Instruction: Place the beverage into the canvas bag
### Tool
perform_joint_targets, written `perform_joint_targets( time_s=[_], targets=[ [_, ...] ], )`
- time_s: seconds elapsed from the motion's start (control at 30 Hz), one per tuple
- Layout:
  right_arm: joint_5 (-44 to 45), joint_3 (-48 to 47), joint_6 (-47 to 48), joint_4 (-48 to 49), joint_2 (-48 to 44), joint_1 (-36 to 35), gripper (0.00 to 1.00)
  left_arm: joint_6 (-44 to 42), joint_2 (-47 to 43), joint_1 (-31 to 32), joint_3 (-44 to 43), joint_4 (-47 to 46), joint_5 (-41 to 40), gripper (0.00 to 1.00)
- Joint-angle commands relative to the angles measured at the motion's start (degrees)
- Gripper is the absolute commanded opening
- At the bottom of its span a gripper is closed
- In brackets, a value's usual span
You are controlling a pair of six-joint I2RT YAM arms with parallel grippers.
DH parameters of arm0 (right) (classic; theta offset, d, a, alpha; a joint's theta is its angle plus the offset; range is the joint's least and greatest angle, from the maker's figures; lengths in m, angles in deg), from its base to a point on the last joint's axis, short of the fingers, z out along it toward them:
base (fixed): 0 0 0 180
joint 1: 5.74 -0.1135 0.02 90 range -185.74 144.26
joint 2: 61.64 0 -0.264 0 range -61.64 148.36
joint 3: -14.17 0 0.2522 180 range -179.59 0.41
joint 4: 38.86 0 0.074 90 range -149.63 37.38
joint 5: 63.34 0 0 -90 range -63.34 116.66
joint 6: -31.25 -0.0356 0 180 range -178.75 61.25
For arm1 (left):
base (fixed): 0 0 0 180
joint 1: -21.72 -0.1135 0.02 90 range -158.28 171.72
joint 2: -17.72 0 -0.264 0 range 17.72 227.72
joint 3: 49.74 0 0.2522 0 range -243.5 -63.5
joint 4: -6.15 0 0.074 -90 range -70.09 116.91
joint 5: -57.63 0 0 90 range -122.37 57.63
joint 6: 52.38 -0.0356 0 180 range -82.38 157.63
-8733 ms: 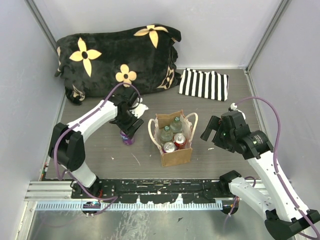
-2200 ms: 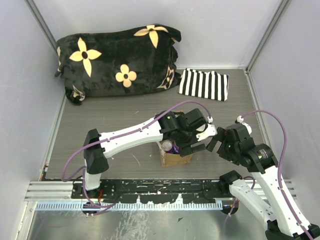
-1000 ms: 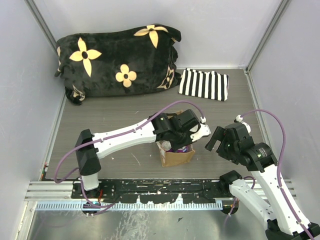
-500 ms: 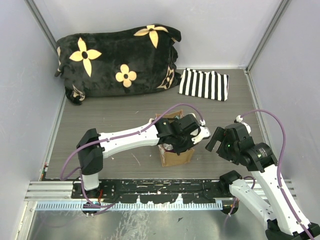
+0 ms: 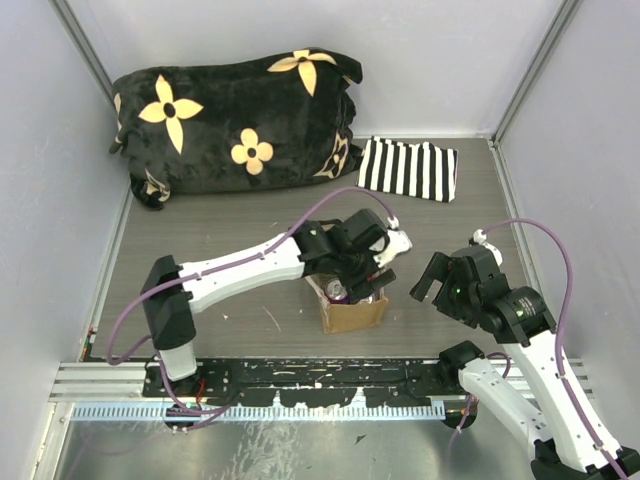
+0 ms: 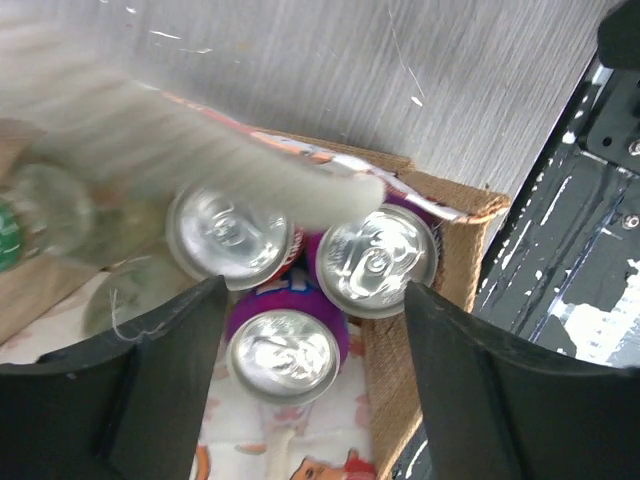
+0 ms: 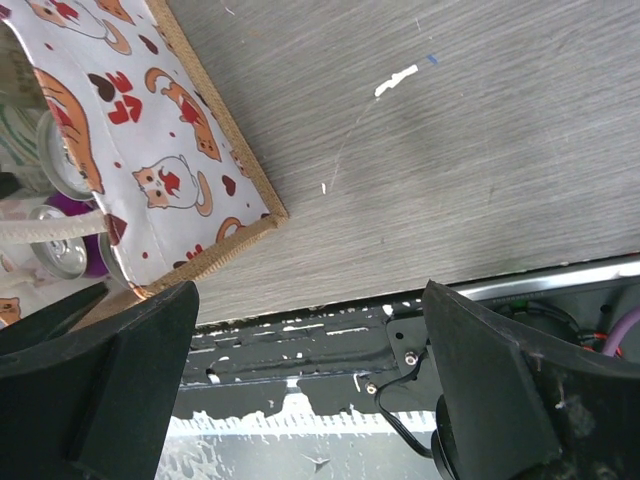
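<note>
The tan canvas bag stands at the table's near middle. A purple can stands inside it beside other silver-topped cans and clear bottles. My left gripper hovers over the bag's mouth, open and empty. In the left wrist view its jaws stand wide on either side of the purple can, above it and apart from it. A cream handle blurs across that view. My right gripper is open and empty just right of the bag. Its wrist view shows the bag's cat-print lining.
A black pillow with yellow flowers lies at the back left. A black-and-white striped cloth lies at the back right. The black mounting rail runs along the near edge. Grey walls close in both sides.
The left gripper carried the purple can from the table into the bag, opened, and has now drawn back up. The can stays in the bag. The right arm barely moved.
</note>
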State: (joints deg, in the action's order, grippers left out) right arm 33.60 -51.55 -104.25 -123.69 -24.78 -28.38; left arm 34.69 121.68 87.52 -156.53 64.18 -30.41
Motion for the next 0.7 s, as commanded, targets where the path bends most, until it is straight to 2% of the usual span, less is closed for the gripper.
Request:
perform_joint_targets(
  time_s=[0.0, 0.2, 0.47, 0.67],
  targets=[
    [0.97, -2.59, -0.72, 4.27, -1.08, -0.07, 1.00, 0.72, -7.30, -3.80, -0.88, -0.22, 1.45, 0.83],
    [-0.30, -2.55, -0.21, 7.61, 0.26, -0.09, 1.00, 2.26, -13.39, -9.64, 1.96, -0.18, 4.05, 0.95],
    [-3.12, -1.10, 0.54, 12.99, 3.12, -0.03, 1.00, 5.77, -22.79, -20.58, 9.96, -3.23, 12.21, 0.97],
    [-4.61, -0.28, 0.67, 15.85, 4.39, -0.06, 1.00, 6.19, -28.80, -26.52, 15.94, -4.19, 11.76, 0.99]
  ],
)
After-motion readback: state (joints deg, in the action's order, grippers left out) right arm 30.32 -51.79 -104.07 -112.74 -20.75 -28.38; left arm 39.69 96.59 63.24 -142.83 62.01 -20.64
